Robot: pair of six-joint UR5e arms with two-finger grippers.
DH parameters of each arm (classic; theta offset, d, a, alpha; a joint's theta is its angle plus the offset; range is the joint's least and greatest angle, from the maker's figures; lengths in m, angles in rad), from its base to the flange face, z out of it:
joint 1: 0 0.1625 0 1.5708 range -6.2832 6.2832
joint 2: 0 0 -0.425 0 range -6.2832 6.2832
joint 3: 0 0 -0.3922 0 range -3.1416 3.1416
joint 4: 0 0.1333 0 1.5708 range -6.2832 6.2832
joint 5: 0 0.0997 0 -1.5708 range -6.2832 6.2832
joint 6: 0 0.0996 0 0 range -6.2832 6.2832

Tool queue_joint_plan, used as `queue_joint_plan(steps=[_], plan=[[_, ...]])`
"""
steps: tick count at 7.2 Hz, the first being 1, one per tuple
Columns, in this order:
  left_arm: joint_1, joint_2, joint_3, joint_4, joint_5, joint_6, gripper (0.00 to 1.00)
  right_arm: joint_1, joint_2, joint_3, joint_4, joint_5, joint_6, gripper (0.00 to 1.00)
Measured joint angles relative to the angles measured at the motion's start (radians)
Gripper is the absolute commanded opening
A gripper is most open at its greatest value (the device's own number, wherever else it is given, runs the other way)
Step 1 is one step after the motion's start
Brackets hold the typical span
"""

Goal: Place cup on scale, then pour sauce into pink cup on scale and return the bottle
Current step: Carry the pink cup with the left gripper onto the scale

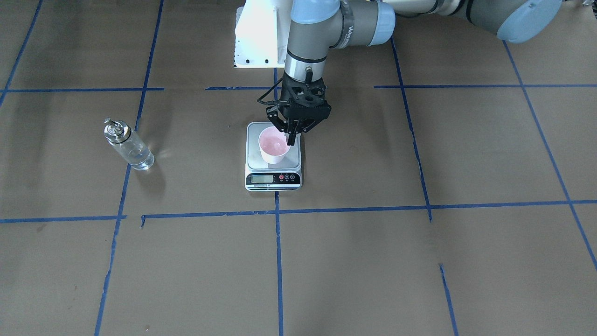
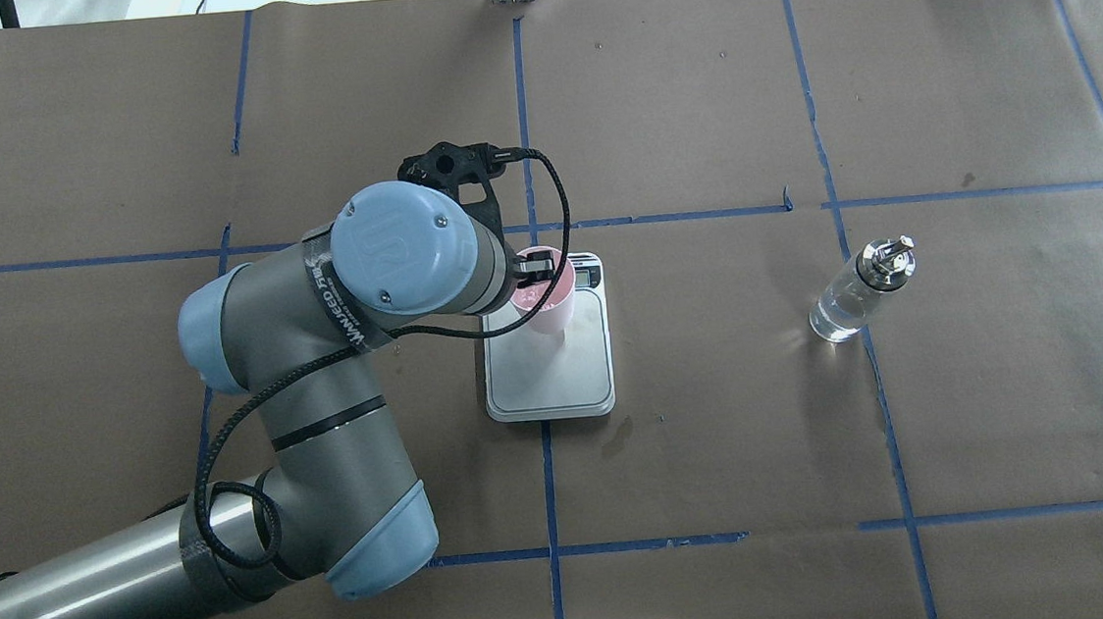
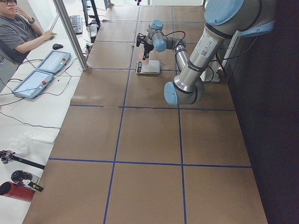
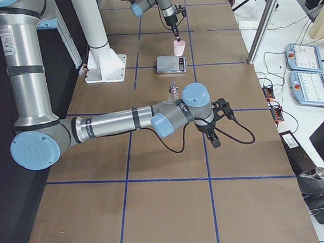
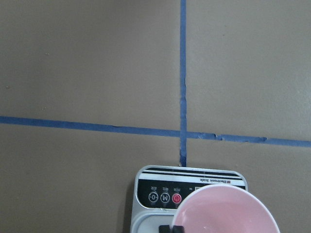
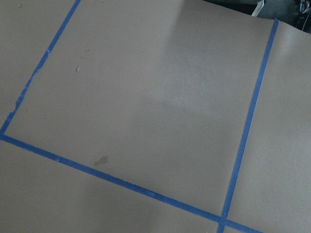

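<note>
The pale pink cup (image 1: 274,145) hangs in my left gripper (image 1: 291,135), which is shut on its rim on the right side in the front view. The cup is upright over the display end of the white scale (image 1: 273,161), and in the side views it seems slightly above the steel platform. The cup also shows in the overhead view (image 2: 548,298) and in the left wrist view (image 5: 226,211). The clear glass bottle (image 1: 128,144) with clear sauce stands alone on the robot's right. My right gripper (image 4: 215,136) hovers low over the table, away from the bottle (image 4: 174,90); I cannot tell whether it is open.
Brown paper with blue tape lines (image 1: 278,211) covers the table. The white robot base plate (image 1: 259,35) stands behind the scale. An operator (image 3: 18,32) sits at a side desk with tablets (image 3: 42,74).
</note>
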Motion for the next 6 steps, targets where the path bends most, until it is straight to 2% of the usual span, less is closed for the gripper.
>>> queue_joint_plan(steps=[1,2,5,6], plan=[[0.017,0.001,-0.001,0.001,0.017,-0.003,0.0,0.0,0.0,0.001,0.0,0.0,0.001,1.0],[0.024,0.003,-0.003,0.001,0.024,-0.004,0.1,0.0,0.0,0.001,0.0,0.001,0.001,1.0],[0.028,0.005,-0.008,0.002,0.028,-0.005,0.21,0.0,0.001,0.0,0.0,0.001,0.002,1.0],[0.029,0.005,-0.009,0.002,0.029,-0.005,0.29,0.0,0.001,0.001,0.0,0.001,0.002,1.0]])
